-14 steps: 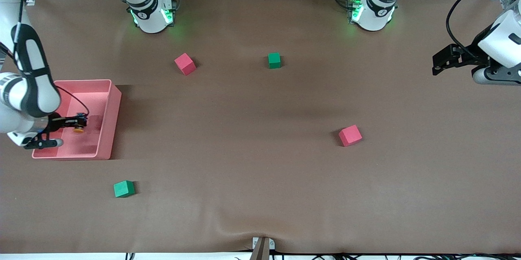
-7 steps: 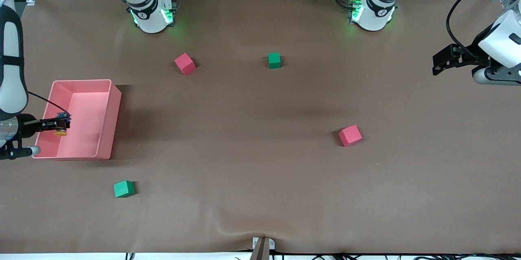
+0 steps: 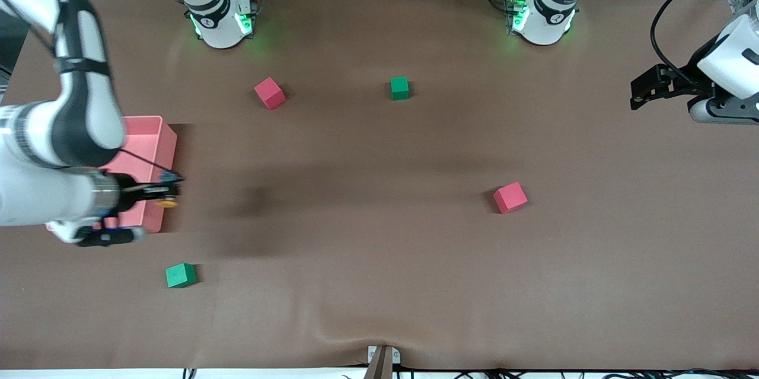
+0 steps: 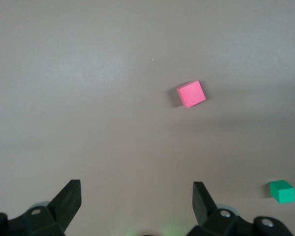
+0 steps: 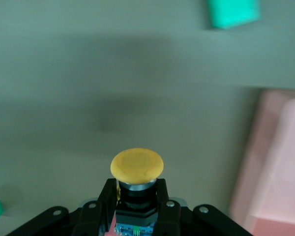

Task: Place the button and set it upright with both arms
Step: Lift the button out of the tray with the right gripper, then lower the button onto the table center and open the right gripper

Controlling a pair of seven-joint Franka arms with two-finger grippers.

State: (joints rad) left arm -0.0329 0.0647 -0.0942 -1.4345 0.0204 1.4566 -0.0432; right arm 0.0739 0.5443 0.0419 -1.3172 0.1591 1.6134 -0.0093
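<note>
My right gripper (image 3: 165, 191) is shut on the button (image 3: 168, 202), a small black cylinder with a round orange cap. It holds it in the air over the edge of the pink bin (image 3: 160, 153) that faces the table's middle. In the right wrist view the button (image 5: 136, 167) sits between the two black fingers (image 5: 104, 199), cap pointing away from the wrist. My left gripper (image 3: 643, 91) is open and empty, held still above the left arm's end of the table; its own view shows its fingers (image 4: 69, 196) wide apart over bare table.
A red cube (image 3: 270, 92) and a green cube (image 3: 399, 88) lie near the bases. Another red cube (image 3: 510, 197) lies toward the left arm's end, and also shows in the left wrist view (image 4: 191, 94). A green cube (image 3: 180, 275) lies nearer the camera than the bin.
My right gripper has carried the button from over the bin's outer edge across to its edge facing the table's middle. The left arm has not moved.
</note>
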